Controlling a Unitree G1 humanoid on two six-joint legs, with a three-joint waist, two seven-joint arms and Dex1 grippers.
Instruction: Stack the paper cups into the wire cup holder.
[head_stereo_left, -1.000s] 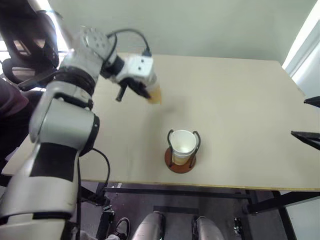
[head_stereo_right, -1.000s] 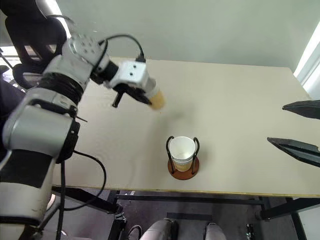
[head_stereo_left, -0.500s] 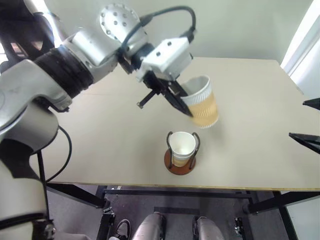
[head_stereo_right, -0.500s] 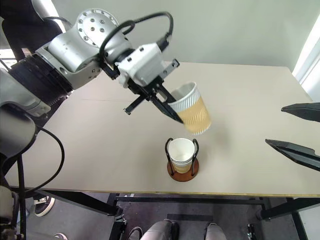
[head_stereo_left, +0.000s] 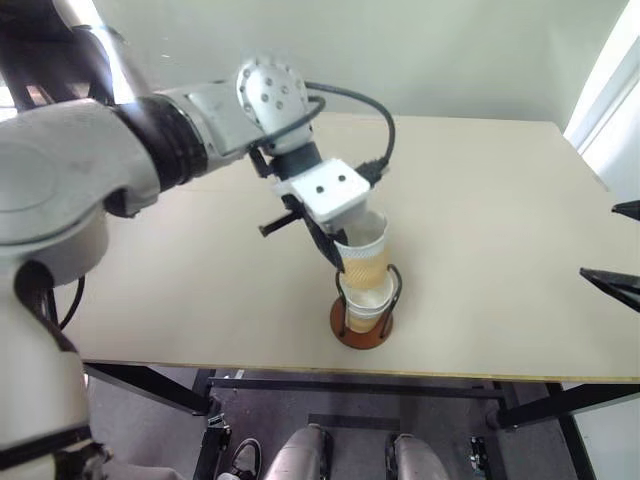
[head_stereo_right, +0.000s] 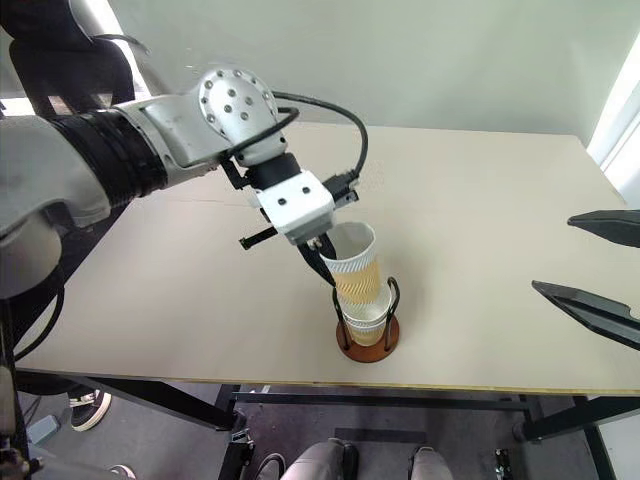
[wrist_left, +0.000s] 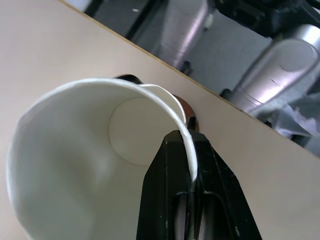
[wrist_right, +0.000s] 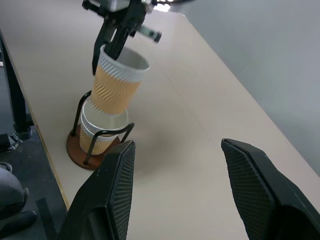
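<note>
**Ann:** Right, eyes on the held paper cup (head_stereo_right: 356, 268). It hangs tilted, its bottom dipping into the mouth of the cups already in the wire cup holder (head_stereo_right: 368, 322), its white rim leaning away toward the arm.

**Bo:** And what has hold of it?

**Ann:** The left gripper (head_stereo_right: 328, 266), pointing steeply down, its jaws closed on that cup. The pinch is at the rim, with only the lower part of the cup hanging below the fingertips. From the left wrist view one black finger (wrist_left: 172, 185) sits inside the white wall and the other outside, the rolled rim squeezed between them.

**Bo:** The holder itself?

**Ann:** Directly beneath those jaws, standing upright near the front edge of the table (head_stereo_right: 480, 230). A round rust-brown base, two dark wire loops rising either side, and the nested cups (wrist_right: 100, 131) seated between the loops. I cannot tell how many are stacked in there. The held cup is not fully down; most of its ribbed tan side stands above the wire loops.

**Bo:** Other arm?

**Ann:** The right gripper (wrist_right: 180, 192) hangs well off to the holder's right, jaws partly open with nothing between them. Looking along those fingers, the holder and the tilted cup lie out beyond the tips, closer to one finger than the other, and well apart from both.
</note>
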